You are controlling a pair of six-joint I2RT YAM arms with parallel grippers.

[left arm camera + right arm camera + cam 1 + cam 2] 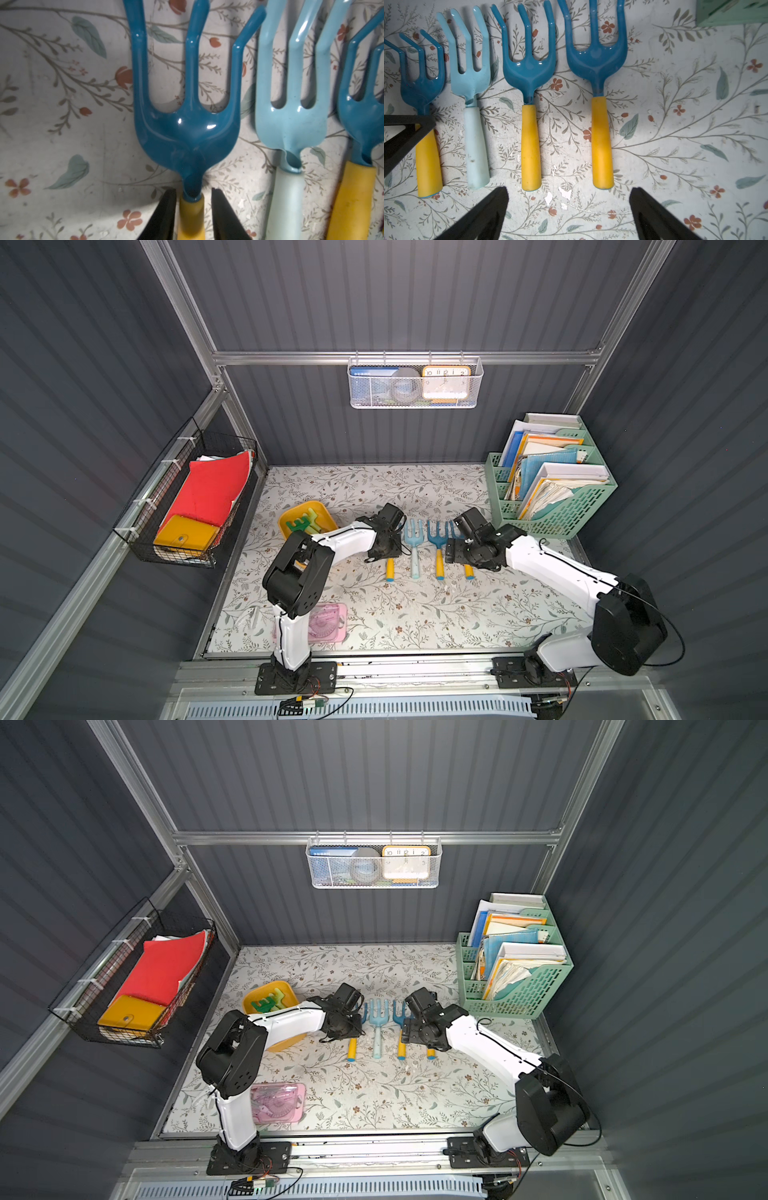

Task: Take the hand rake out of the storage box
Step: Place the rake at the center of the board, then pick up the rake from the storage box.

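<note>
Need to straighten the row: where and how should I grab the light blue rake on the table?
Take the light blue rake by its pale handle, mid-length, straight down from above, jaws across it. It lies flat, with bare table either side of the handle; up at the head the dark blue rakes crowd close.

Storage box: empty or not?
Not empty: the storage box holds a dark green hand rake and a paler one, in both top views.
</note>
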